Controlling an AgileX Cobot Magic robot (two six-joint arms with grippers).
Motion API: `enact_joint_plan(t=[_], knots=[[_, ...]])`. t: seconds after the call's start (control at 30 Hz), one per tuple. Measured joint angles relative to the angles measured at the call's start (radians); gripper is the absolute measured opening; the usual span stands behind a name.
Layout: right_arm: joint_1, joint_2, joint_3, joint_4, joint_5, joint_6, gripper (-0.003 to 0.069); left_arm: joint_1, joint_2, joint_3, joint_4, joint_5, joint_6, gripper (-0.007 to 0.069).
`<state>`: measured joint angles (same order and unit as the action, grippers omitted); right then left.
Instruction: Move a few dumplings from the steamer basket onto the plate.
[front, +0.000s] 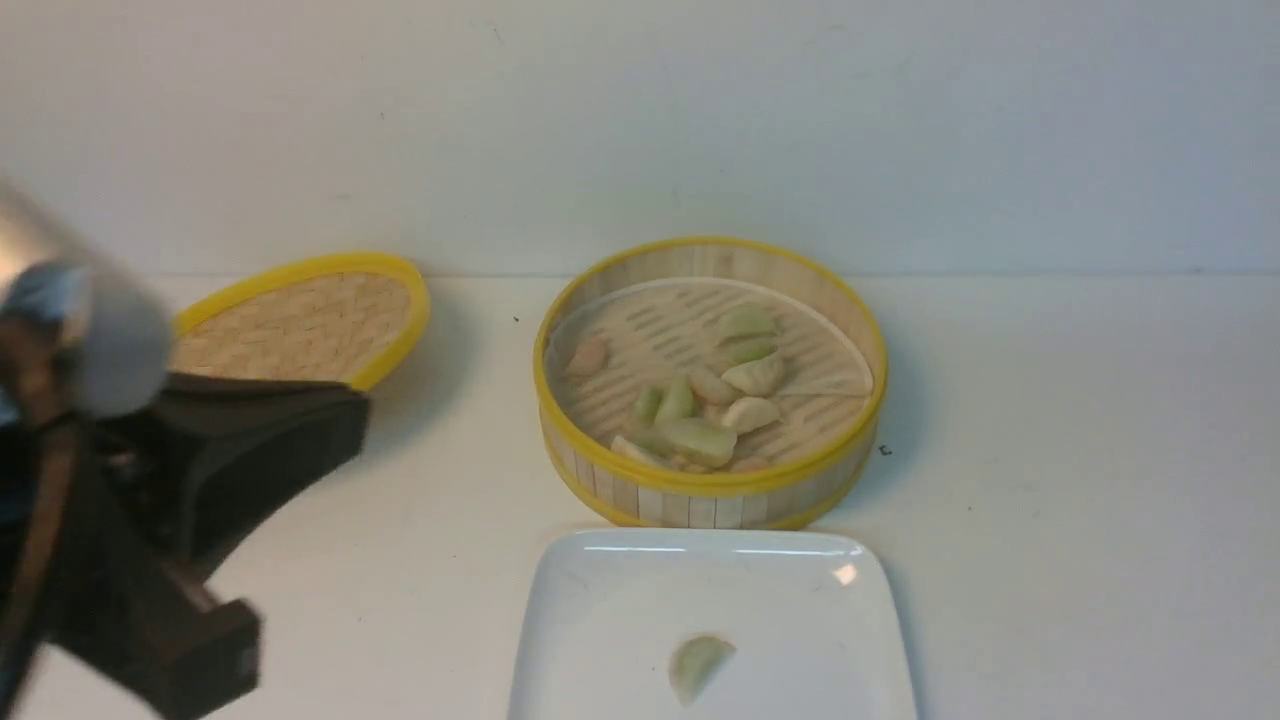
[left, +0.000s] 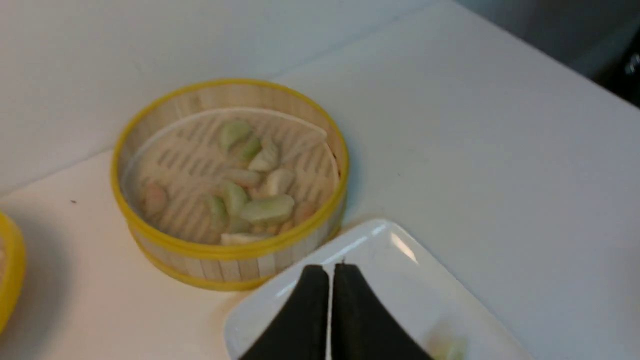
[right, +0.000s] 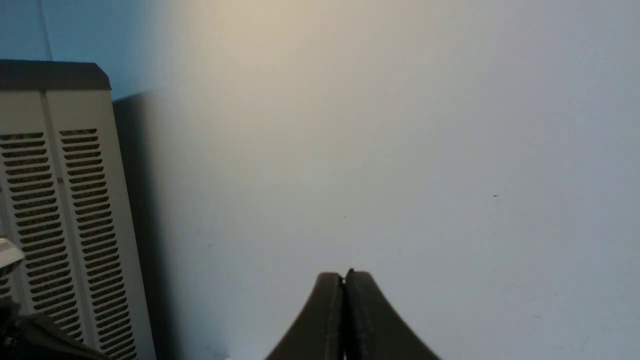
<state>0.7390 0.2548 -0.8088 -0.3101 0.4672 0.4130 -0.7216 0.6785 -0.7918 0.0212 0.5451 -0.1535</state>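
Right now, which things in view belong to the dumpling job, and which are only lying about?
For the job: dumplings in the steamer basket; plate; one green dumpling already on it; left end effector, shut.
Lying about: woven lid; vented grey unit in the right wrist view.

The round yellow-rimmed steamer basket (front: 700, 505) has pale bamboo slats; the square white plate (front: 620, 620) looks glossy and smooth, the white tabletop (front: 1050, 500) matt.

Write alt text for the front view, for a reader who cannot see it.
A round bamboo-slat steamer basket with yellow rims holds several small pleated dumplings, and one pale green dumpling lies on the glossy white square plate in front of it. A flat woven yellow-rimmed lid sits to the left, behind the blurred left gripper.
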Motion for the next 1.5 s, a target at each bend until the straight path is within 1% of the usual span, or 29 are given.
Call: enact_joint_plan(t=[0.03, 0.1, 0.13, 0.27, 0.37, 0.53, 0.73, 1.5], knots=[[0.000, -0.010, 0.000, -0.006, 0.007, -0.001, -0.0015, 0.000, -0.071, 0.059, 0.063, -0.047, -0.073, -0.0006], [0.000, -0.037, 0.000, -0.010, 0.020, -0.002, -0.0015, 0.000, -0.147, 0.115, 0.120, -0.081, -0.157, -0.0006], [0.000, -0.073, 0.000, -0.012, 0.030, -0.005, -0.0015, 0.000, -0.206, 0.155, 0.182, -0.093, -0.224, -0.0006], [0.000, -0.205, 0.000, -0.022, 0.030, -0.009, -0.0015, 0.000, -0.330, 0.236, 0.308, -0.083, -0.370, -0.0006], [0.000, -0.275, -0.002, -0.027, 0.030, -0.010, -0.0015, 0.000, -0.381, 0.265, 0.357, -0.077, -0.425, -0.0006], [0.000, -0.276, -0.003, -0.028, 0.047, -0.012, -0.0015, 0.000, -0.396, 0.274, 0.383, -0.076, -0.443, -0.0006], [0.000, -0.276, 0.011, -0.028, 0.078, -0.012, -0.0015, 0.000, -0.397, 0.274, 0.385, -0.076, -0.446, -0.0006], [0.000, -0.276, 0.011, -0.028, 0.079, -0.014, -0.0015, 0.000, -0.397, 0.274, 0.388, -0.076, -0.444, -0.0006]])
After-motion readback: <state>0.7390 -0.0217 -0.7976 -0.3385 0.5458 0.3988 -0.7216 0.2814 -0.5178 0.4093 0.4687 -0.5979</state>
